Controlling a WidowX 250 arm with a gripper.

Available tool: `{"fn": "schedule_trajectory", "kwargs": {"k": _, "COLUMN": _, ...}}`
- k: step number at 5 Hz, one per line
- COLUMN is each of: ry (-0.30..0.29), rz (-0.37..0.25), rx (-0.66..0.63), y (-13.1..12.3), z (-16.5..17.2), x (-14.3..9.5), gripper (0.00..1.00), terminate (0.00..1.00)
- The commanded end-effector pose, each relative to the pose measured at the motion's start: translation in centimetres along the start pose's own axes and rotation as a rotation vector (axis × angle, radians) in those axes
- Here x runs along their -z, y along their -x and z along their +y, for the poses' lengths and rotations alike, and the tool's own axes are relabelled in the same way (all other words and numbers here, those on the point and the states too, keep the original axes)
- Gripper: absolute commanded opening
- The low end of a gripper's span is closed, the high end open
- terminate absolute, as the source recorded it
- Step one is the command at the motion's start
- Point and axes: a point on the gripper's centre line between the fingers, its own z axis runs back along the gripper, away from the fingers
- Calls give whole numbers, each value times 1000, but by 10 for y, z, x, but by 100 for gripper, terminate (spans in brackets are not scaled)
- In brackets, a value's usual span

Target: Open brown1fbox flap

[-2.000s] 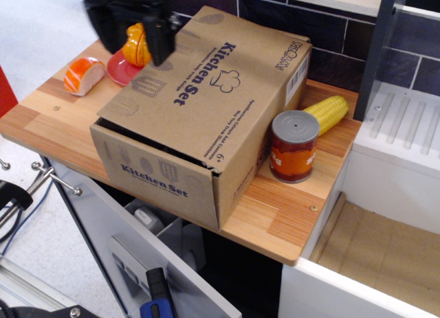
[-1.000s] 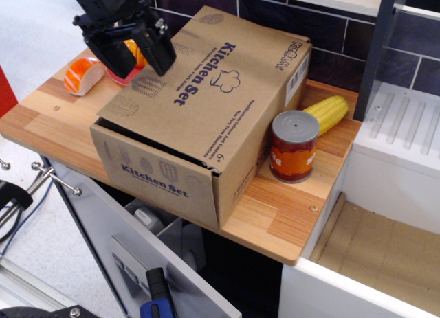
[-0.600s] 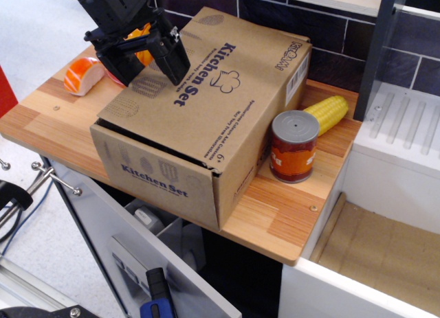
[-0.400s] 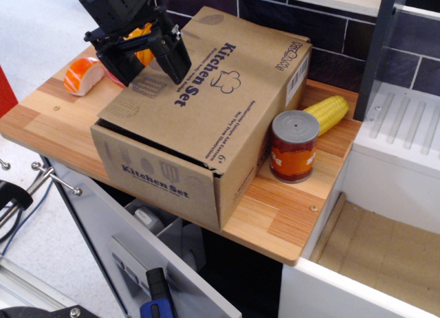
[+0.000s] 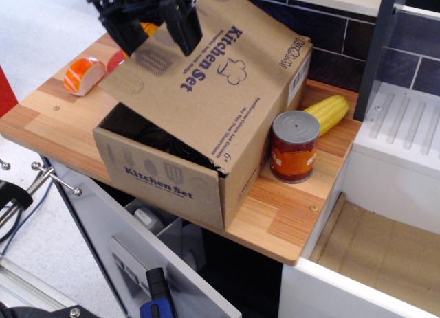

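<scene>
On the wooden counter (image 5: 289,215), the brown1fbox (image 5: 206,139) stands near the front edge with its long side running away from you; the printed front wall faces the camera. The flap (image 5: 199,74) is raised at its near edge and hinged along the right side, so a dark gap shows beneath it; you can judge the opening as begun but well short of complete. The gripper (image 5: 155,19) sits at the flap's upper left corner; its jaws are spread, with dark fingers (image 5: 185,29) lying against the cardboard; whether they pinch the edge or only hook it, you cannot tell. That corner hold gives leverage about the hinge line. A can (image 5: 294,146) stands just beside the box's right wall, with a corn cob (image 5: 328,113) behind it; note both as obstructions should the box slide.
</scene>
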Motion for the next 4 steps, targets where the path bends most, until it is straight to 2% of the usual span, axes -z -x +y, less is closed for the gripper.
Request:
{"fn": "schedule_trajectory", "kwargs": {"k": 1, "ry": -117, "rz": -38, "rx": 77, "y": -17, "z": -36, "x": -33, "gripper": 100, "terminate": 0}}
{"fn": "schedule_trajectory", "kwargs": {"k": 3, "ry": -277, "rz": -47, "rx": 92, "y": -13, "z": -86, "x": -44, "gripper": 100, "terminate": 0}}
{"fn": "schedule_trajectory", "kwargs": {"k": 4, "ry": -371, "rz": -50, "rx": 113, "y": -7, "z": -110, "x": -34, "gripper": 100, "terminate": 0}}
